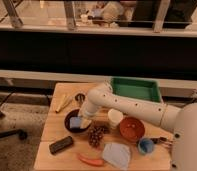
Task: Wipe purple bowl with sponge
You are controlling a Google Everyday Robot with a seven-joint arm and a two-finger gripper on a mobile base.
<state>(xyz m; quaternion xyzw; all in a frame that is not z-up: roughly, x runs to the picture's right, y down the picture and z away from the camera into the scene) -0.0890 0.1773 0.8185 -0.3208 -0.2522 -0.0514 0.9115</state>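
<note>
Dark purple bowl (73, 121) sits left of centre on the wooden surface (51, 124), with the light-blue sponge (80, 122) lying inside it. The white arm reaches in from the right of the frame, and its hand (83, 114) hangs right at the sponge, over the bowl; whether it grips the sponge I cannot tell. A red-orange bowl (131, 129) stands to the right, a dark block (61, 145) at lower left, a green tray (135, 90) above

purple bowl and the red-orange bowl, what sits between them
In the camera view, a white cup stands between the purple bowl and the red-orange bowl. The tool is over the purple bowl with the sponge.
</note>
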